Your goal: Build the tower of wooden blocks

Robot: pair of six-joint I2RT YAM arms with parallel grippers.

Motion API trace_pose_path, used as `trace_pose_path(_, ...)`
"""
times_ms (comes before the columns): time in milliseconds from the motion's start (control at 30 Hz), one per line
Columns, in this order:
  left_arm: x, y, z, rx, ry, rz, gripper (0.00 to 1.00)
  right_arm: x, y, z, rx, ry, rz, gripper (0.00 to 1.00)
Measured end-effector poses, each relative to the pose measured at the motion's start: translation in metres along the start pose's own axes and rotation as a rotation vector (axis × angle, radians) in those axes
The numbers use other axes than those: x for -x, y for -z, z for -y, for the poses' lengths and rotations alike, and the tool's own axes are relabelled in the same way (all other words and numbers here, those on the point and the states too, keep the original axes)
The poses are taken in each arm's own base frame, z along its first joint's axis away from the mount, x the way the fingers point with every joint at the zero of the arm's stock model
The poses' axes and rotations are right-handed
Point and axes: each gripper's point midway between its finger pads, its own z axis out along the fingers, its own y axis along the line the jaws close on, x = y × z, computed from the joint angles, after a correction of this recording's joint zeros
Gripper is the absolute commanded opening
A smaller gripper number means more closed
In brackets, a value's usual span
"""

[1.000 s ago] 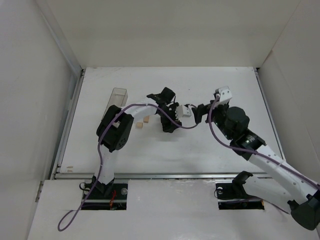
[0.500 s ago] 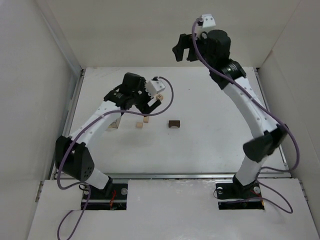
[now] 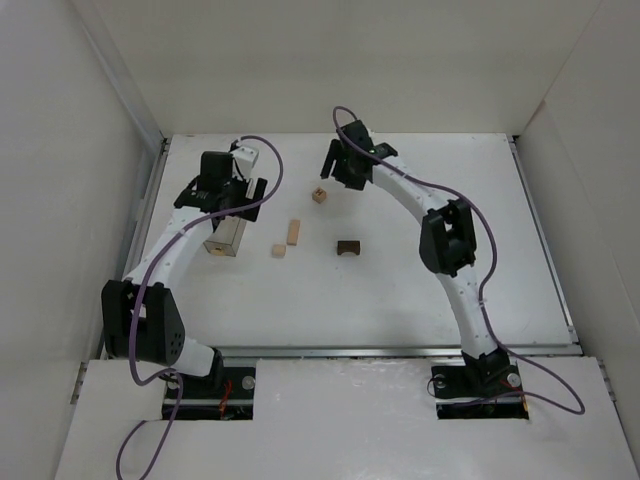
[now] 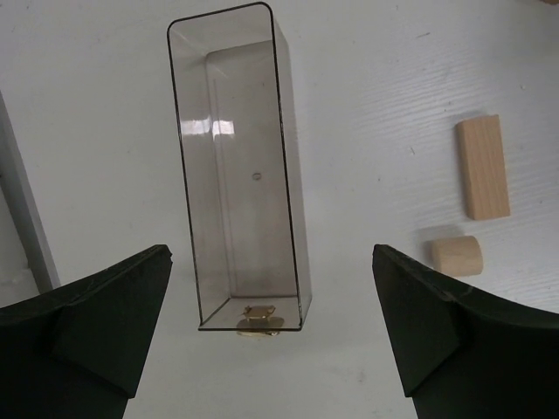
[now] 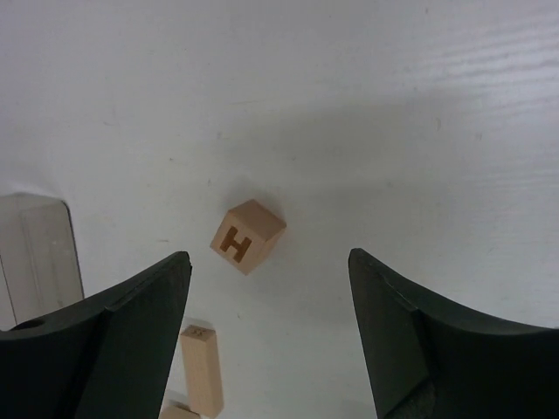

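The right gripper (image 3: 336,172) has swung down from high at the rear and now hangs spread and empty just at 1 o'clock of the H cube (image 5: 247,236). The left gripper (image 3: 226,203) has drawn back over the clear box (image 4: 240,157), its fingers released. The tower's pieces lie apart and unstacked: from the dark notched block (image 3: 348,247), the tan bar (image 3: 293,231) and the small peg (image 3: 279,250) are near 9 o'clock and the cube is at 11 o'clock.
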Motion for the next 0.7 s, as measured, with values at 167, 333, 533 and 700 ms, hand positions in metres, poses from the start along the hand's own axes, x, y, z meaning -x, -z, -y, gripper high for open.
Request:
trace_pose_path(167,0.008,-0.001,-0.001,0.019,0.038,0.029,1.0,-0.022,-0.011,-0.021,-0.043,-0.189,0.006,0.73)
trace_pose_path(333,0.003,-0.005,-0.004,0.047,0.056,0.032,1.0,-0.035,-0.013,-0.046,-0.038,-0.321,0.008,0.71)
trace_pose_path(533,-0.006,-0.008,-0.003,0.054,0.063,0.011,1.0,-0.052,-0.037,-0.036,-0.101,-0.411,-0.015,0.71)
trace_pose_path(700,-0.005,-0.007,-0.004,0.056,0.064,0.018,1.0,-0.058,-0.048,-0.019,-0.155,-0.451,-0.027,0.67)
